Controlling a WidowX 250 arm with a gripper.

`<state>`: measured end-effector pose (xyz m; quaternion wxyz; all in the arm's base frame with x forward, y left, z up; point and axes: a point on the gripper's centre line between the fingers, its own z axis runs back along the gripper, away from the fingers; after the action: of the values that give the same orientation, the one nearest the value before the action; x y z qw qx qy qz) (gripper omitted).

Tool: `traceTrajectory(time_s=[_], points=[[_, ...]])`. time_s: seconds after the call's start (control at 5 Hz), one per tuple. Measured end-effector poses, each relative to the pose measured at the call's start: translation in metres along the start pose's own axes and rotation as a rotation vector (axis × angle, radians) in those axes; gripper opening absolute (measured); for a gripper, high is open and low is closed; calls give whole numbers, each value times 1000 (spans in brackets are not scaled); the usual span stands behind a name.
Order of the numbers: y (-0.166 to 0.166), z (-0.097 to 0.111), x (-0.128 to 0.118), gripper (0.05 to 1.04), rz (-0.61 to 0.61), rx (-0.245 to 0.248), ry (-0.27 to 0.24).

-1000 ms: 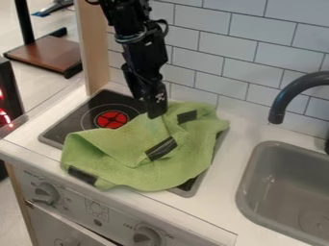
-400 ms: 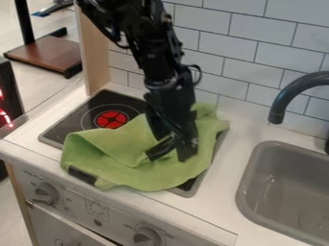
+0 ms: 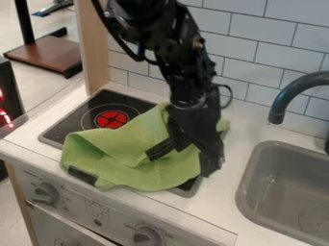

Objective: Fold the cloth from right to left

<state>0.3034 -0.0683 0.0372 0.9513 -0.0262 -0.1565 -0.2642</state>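
Your pincer (image 3: 210, 168) hangs at right edge of green cloth (image 3: 132, 144); can't tell whether spread or pressed together. Cloth lies bunched over stove top (image 3: 110, 99), bulk left of pincer. You'd likely grip right edge, then carry left.

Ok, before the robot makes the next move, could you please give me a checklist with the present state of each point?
1. Gripper at the right-hand part of the cloth in the picture: ok.
2. Cloth held by the gripper: cannot tell.
3. Cloth lying flat: not ok, it is creased and partly folded over.
4. Cloth's right edge fully in sight: not ok, the gripper covers part of it.
5. Cloth clear of the sink: ok.
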Motion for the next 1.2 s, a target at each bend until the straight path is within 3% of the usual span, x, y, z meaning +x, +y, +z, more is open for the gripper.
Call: traceTrajectory(time_s=[0.2,0.6,1.0,1.2], points=[[-3,-25,-8,999,-7,4,55],[6,-46,2,943,-5,47,79],[8,-47,4,357,8,57,70],[6,-47,4,159,11,48,69]])
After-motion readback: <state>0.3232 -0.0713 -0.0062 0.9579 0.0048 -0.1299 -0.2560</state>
